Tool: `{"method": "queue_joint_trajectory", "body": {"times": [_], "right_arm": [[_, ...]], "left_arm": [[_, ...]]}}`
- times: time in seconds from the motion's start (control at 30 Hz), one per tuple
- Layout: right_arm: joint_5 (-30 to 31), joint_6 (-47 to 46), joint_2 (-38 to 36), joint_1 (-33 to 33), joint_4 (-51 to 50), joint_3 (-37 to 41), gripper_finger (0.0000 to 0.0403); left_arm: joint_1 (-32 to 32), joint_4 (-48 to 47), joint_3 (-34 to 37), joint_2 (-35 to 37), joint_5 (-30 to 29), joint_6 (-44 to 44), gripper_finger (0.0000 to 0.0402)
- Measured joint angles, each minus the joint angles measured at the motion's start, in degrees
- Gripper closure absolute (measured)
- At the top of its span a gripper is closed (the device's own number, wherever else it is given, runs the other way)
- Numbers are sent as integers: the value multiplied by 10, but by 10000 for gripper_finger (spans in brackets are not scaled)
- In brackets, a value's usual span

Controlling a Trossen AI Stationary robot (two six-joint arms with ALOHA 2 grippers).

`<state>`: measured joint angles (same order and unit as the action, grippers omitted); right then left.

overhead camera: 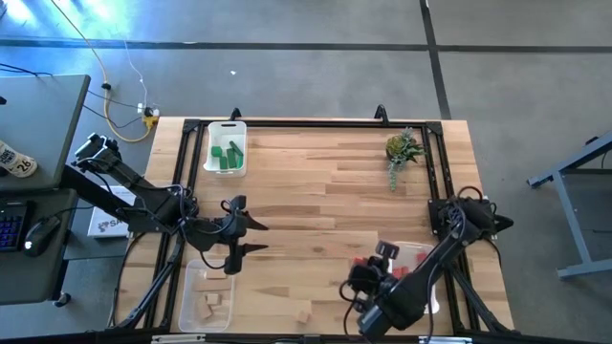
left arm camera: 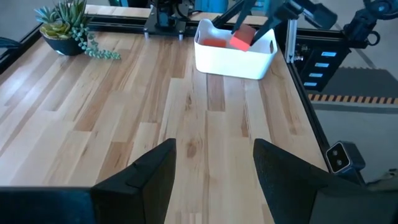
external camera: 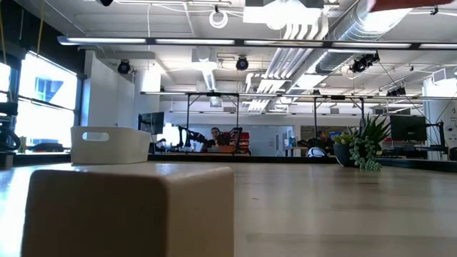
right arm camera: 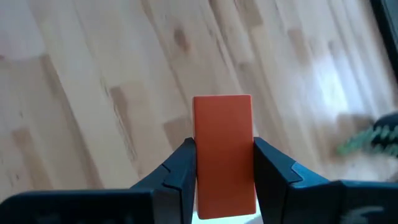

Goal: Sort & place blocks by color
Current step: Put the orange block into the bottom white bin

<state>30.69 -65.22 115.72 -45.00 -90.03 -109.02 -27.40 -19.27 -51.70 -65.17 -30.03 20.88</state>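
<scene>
Right wrist view: red block [right arm camera: 223, 155] clenched between right gripper [right arm camera: 224, 168] jaws, left of white tray [overhead camera: 417, 256] near right front corner of surface [overhead camera: 325, 191]. Left gripper [overhead camera: 251, 236] jaws released, empty, hovering by left edge near tan-block tray [overhead camera: 191, 301].

In the low view a tan block [external camera: 128, 210] sits so close that the picture's lower edge cuts it off. My right tool [right arm camera: 224, 163] clamps a red block [right arm camera: 224, 155] whose lower end shows just above the picture's edge. From above, my right arm hides much of the red-block tray [overhead camera: 421, 256]. Beyond the table [external camera: 343, 207], the people are too small to make out.
</scene>
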Motion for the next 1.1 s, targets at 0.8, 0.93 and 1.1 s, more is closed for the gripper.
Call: {"method": "queue_joint_trajectory", "body": {"times": [0.8,0.93,1.1], "right_arm": [[-113,-272,-9,-137,0,69,304],[-121,-303,-9,-151,1,79,304],[-202,-360,-10,-168,1,145,304]], "left_arm": [[52,134,0,-1,79,-71,200],[73,134,0,-7,116,-67,200],[92,142,0,-25,143,-71,200]]}}
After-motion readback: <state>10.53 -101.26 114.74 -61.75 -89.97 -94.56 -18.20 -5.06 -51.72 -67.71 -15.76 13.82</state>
